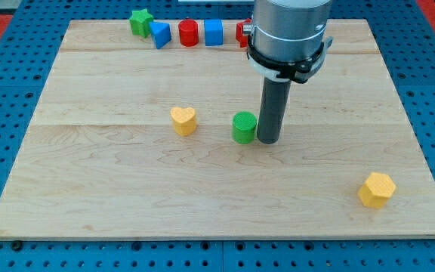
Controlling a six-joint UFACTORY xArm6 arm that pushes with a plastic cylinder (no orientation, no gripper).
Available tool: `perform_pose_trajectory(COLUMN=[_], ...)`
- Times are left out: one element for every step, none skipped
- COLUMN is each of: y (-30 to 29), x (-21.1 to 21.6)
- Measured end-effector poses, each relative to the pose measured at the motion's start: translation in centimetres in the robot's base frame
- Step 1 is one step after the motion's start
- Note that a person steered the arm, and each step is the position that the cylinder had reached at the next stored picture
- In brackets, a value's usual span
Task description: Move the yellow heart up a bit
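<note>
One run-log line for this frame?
task: yellow heart up | my tip: right of green cylinder, heart beyond it to the left | contact with heart: none | status: not yet pushed

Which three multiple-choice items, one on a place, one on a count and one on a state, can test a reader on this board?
1. My tip stands:
A. right of the green cylinder
B. left of the yellow heart
C. beside the yellow hexagon

2. Yellow blocks in view:
A. one
B. two
C. three

3. The yellow heart is:
A. touching my tip
B. stacked on a block
C. lying alone, untouched

Answers: 1 A, the tip is close at the cylinder's right side; 2 B, heart and hexagon; 3 C, bare board surrounds it.
</note>
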State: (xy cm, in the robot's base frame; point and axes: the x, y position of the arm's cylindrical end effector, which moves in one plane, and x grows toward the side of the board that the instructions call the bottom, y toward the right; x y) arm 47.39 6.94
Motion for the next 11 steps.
perform_pose_trajectory(y=[-4.9, -6.7, 0.3, 1.2, -4.8, -11.7, -12.8, -13.0, -12.9, -5.1, 4.0], x=[-0.9, -2.0, -1.4, 1.3, 2.5, 2.4, -0.1, -1.2, -1.2, -0.4, -0.9])
